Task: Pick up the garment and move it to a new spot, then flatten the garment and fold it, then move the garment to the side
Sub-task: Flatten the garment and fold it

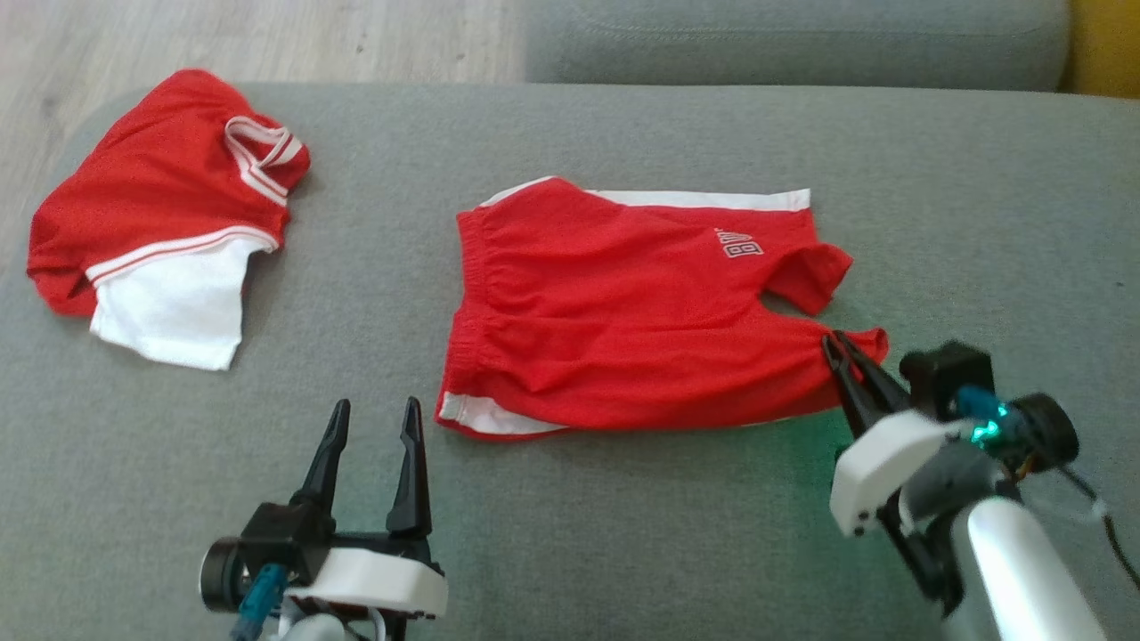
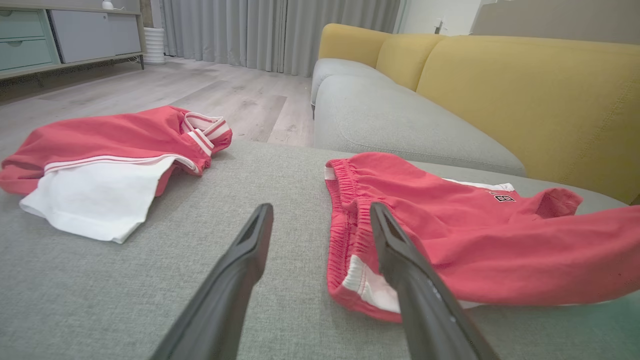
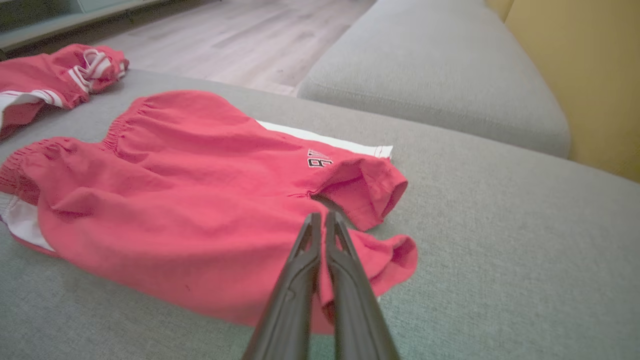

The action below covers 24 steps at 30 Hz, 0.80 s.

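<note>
Nearest to the head camera stood the left pincer (image 1: 376,408), low at the left. Its two long dark fingers were spread wide apart and pointed up over the grey fabric cushion (image 1: 623,534). It held nothing, and its right finger stood just beside the waistband corner of the garment, apart from it.

At the lower right, the right pincer (image 1: 834,340) reached in from its pale forearm (image 1: 1024,570). Its fingers were pressed together and pinched the hem of the nearer leg of the red cloth shorts (image 1: 623,303), close to where the two legs meet. In the right wrist view a little red cloth was seen between the fingers.

The shorts lay spread in the middle of the cushion, with the elastic waistband toward the robot's left and the legs toward its right. There was a white stripe (image 1: 712,199) along the far edge and small white lettering (image 1: 741,243) near the far leg.

Well apart, at the far left corner of the cushion, lay a crumpled red and white garment (image 1: 160,231). Behind the cushion were a second grey seat (image 1: 802,40), a yellow sofa back (image 2: 525,90) and a pale wooden floor (image 1: 223,36).
</note>
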Tool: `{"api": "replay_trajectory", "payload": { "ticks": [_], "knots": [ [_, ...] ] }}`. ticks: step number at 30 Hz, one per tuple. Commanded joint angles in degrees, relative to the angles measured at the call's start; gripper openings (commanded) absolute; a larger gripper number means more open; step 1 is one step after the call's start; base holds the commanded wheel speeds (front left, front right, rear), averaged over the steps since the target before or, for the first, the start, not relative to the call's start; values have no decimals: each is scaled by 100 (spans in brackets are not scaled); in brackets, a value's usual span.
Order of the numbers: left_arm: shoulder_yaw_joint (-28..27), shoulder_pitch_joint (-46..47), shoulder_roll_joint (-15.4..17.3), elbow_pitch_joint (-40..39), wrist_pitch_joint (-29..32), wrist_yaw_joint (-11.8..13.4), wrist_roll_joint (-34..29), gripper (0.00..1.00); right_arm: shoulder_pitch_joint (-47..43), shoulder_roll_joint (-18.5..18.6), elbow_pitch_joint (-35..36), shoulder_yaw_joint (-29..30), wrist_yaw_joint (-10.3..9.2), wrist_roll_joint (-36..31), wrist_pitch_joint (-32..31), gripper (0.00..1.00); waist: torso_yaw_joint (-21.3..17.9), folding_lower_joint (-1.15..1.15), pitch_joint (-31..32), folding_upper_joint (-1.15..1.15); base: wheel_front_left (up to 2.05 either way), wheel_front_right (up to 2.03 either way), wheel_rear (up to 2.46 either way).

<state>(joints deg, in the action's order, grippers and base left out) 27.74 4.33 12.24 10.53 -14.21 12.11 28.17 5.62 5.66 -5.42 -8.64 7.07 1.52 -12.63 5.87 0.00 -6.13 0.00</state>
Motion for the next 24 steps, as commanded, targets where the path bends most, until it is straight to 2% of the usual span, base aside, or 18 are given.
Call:
{"api": "replay_trajectory", "payload": {
  "ticks": [1,6,12,13,14,15,19,24],
  "knots": [
    [-203,172,90,-209,-50,12,-12,100,353,-29,154,-46,42,24,-184,0,70,0,-65,0,0,0,0],
    [-127,326,43,-245,-48,-38,-48,100,1144,62,-590,168,42,1,-461,0,329,0,-274,0,0,0,0],
    [-42,486,-49,-179,-54,-91,-85,100,2179,75,-1886,610,42,-228,-138,0,621,0,-526,0,0,0,0],
    [-33,503,-60,-161,-55,-99,-92,100,2321,60,-2090,678,42,-299,-14,7,648,0,-553,0,0,0,0],
    [-24,520,-70,-147,-57,-106,-102,100,2454,43,-2279,741,42,-380,151,43,669,0,-575,0,0,0,0],
    [-16,533,-81,-132,-58,-113,-109,100,2572,31,-2449,755,42,-482,347,100,686,0,-593,0,0,0,0],
    [-5,565,-118,-86,-64,-130,-132,100,2908,-81,-2963,851,42,-677,1167,100,676,0,-608,0,0,0,0],
    [48,555,-153,-43,-70,-191,-167,100,2939,-184,-3246,881,42,-763,2048,100,521,0,-500,0,0,0,0]
  ]
}}
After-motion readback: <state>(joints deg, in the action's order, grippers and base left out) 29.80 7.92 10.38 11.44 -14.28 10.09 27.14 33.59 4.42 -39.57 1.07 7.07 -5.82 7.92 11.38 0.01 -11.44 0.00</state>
